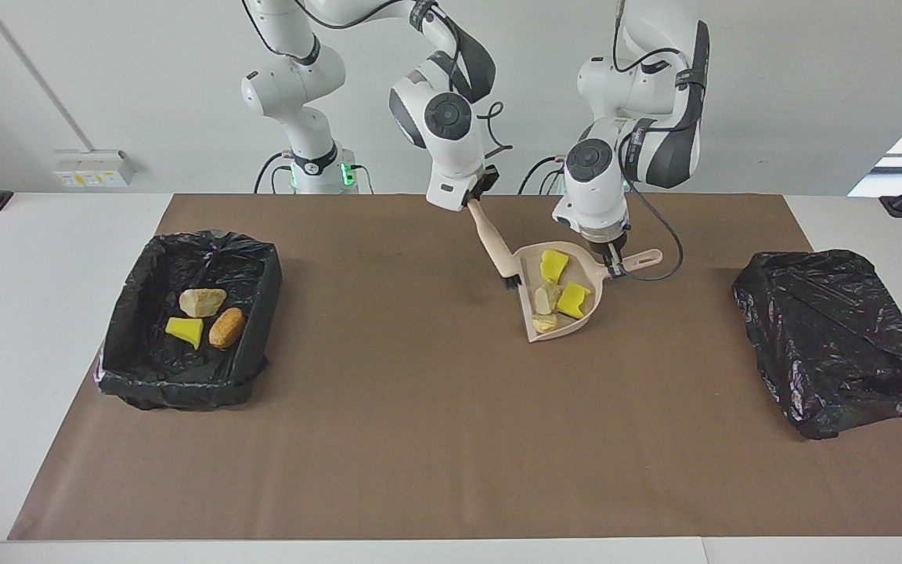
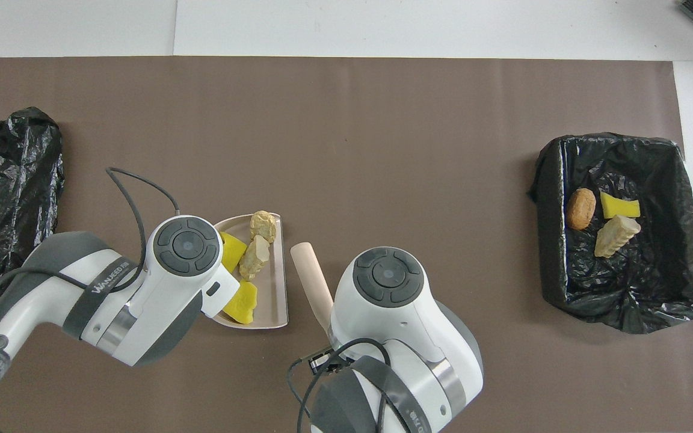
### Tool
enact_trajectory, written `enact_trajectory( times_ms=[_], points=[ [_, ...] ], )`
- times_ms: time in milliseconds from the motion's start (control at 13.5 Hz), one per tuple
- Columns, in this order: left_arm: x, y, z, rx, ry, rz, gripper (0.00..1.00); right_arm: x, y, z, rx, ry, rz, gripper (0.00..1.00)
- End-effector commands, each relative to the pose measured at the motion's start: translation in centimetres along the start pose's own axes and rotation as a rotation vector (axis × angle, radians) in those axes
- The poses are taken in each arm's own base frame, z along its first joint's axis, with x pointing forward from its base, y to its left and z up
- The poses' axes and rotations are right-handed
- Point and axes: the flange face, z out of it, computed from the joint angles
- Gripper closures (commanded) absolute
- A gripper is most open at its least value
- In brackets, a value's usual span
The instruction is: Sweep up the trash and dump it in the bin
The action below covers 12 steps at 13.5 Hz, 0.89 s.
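My left gripper (image 1: 610, 258) is shut on the handle of the beige dustpan (image 1: 593, 276), which is tipped with its mouth down at the table. In the pan lie two yellow chunks (image 1: 574, 299) and two tan lumps (image 1: 549, 296) of trash. My right gripper (image 1: 473, 202) is shut on the brush (image 1: 494, 243), which hangs slanted beside the pan with its black bristles at the pan's rim. More trash (image 1: 202, 301) lies in the black-lined bin (image 1: 216, 239) at the right arm's end. From overhead, both wrists hide the grippers, but the dustpan (image 2: 280, 300), brush handle (image 2: 310, 279) and bin (image 2: 617, 139) show.
A crumpled black bag (image 1: 835, 337) sits at the left arm's end of the table, also in the overhead view (image 2: 3, 192). A brown mat (image 1: 420, 439) covers the table between bin and bag.
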Motion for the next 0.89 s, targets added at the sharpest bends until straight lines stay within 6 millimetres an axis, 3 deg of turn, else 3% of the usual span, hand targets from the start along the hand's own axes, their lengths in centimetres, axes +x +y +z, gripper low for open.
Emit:
enact_trajectory(
  times_ms=[0,148,369,591,812],
  points=[
    [-1.5,-0.9,0.1,0.019,0.044,-0.018,1.0,-1.2,1.4,-0.3,-0.121,-0.019,0.044,1.0],
    [-3.6,-2.3,-0.7,0.016,0.105,0.006,1.0,-1.9,3.6,-2.7,-0.13,-0.006,0.161,1.0],
    [-7.4,-4.6,-2.4,0.028,0.168,0.006,1.0,-1.8,4.9,-3.1,-0.087,0.006,0.388,1.0],
    [-14.6,-7.3,-4.7,0.026,0.227,-0.013,1.0,-4.4,4.1,-0.7,-0.002,-0.012,0.443,1.0],
    [-23.9,-9.1,-5.0,-0.006,0.279,-0.115,1.0,-6.2,1.2,4.3,-0.055,-0.035,0.389,1.0]
  ],
)
